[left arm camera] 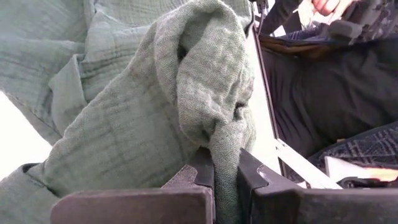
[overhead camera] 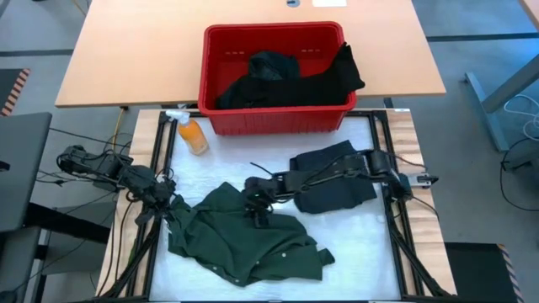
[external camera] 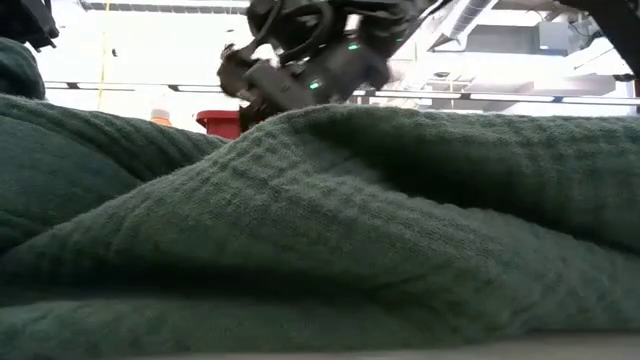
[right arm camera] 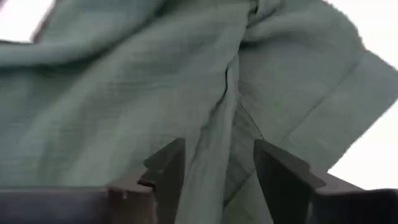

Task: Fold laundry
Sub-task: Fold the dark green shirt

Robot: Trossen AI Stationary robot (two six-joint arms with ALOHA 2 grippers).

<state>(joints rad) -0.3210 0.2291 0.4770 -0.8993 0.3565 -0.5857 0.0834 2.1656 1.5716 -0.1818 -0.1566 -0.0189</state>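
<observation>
Green shirt (overhead camera: pixel 244 240): crumpled, unfolded, on the white surface (overhead camera: pixel 354 244) between the arms. Step: spreading it flat before any fold.
Left end effector (left arm camera: pixel 225 186): clamped on a bunched edge at the shirt's left side.
Right end effector (right arm camera: pixel 217 165): fingers apart over a ridge of cloth near the shirt's middle, not gripping. Next move likely calls for closing there and drawing outward.
Black garment (overhead camera: pixel 333 177): just beside, under the right arm.
Red basket (overhead camera: pixel 274 118): beyond, holding more dark clothes.

The overhead camera looked straight down on my whole table (overhead camera: pixel 362 244). The low one sat at tabletop height, pressed close against the green shirt (external camera: pixel 320 230). Both my wrist cameras looked past my fingers at that same shirt, very near.
</observation>
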